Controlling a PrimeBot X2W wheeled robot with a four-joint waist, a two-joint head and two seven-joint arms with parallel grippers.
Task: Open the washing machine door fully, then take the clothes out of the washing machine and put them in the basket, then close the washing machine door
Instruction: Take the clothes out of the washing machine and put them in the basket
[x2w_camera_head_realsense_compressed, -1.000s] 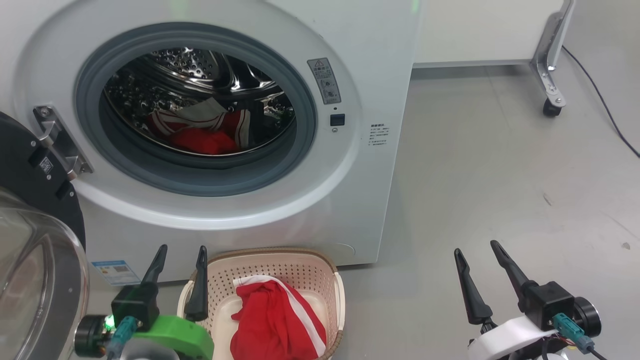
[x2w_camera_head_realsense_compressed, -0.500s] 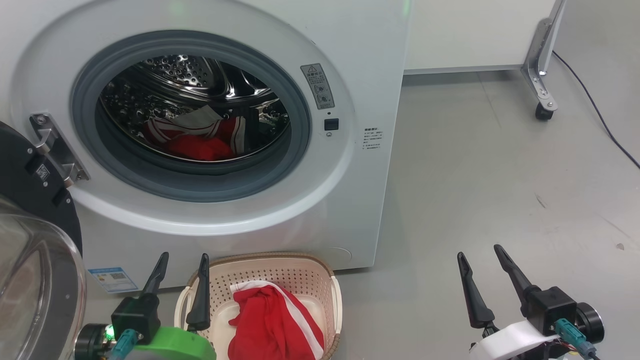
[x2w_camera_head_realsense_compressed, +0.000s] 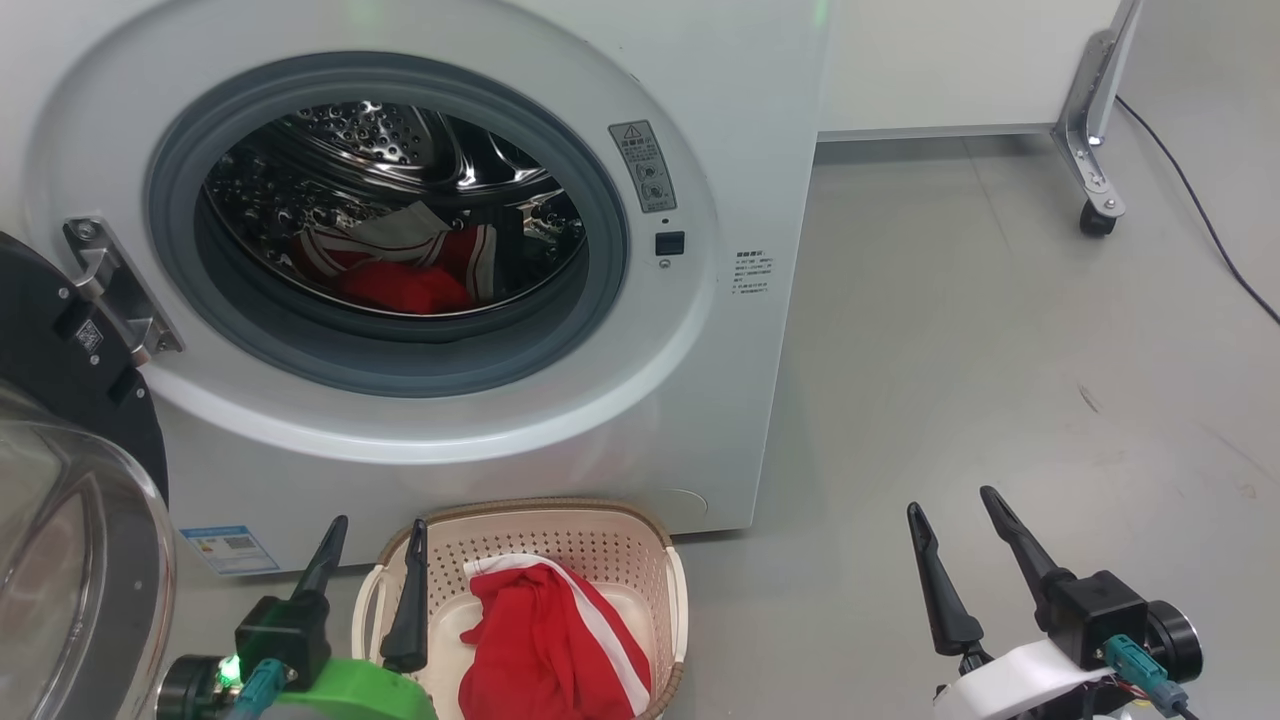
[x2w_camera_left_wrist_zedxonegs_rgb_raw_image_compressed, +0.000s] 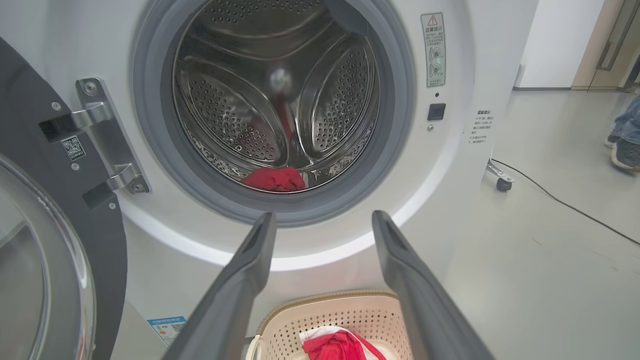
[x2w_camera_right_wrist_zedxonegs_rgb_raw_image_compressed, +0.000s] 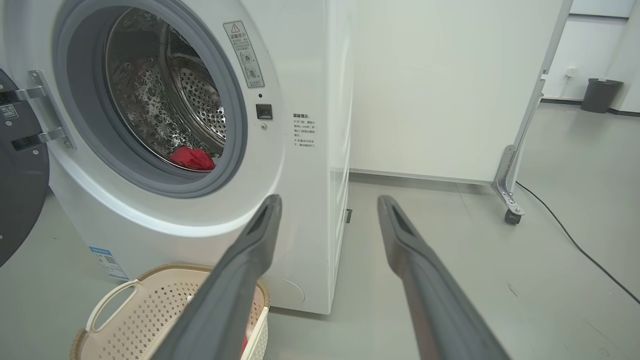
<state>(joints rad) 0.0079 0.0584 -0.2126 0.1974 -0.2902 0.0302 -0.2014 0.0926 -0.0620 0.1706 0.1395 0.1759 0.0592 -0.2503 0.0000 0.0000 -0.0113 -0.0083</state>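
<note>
Red clothes (x2w_camera_head_realsense_compressed: 400, 285) lie in the drum of the washing machine (x2w_camera_head_realsense_compressed: 730, 100), its door (x2w_camera_head_realsense_compressed: 60, 370) open at the left. Another red garment (x2w_camera_head_realsense_compressed: 550, 640) is in the basket (x2w_camera_head_realsense_compressed: 600, 512). The left claw (x2w_camera_head_realsense_compressed: 380, 523) and right claw (x2w_camera_head_realsense_compressed: 950, 500) are wide open, holding nothing.

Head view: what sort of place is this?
Likely a test room, not a home: the big white front-loading washing machine stands on smooth grey floor, beside a white wheeled partition panel.
</note>
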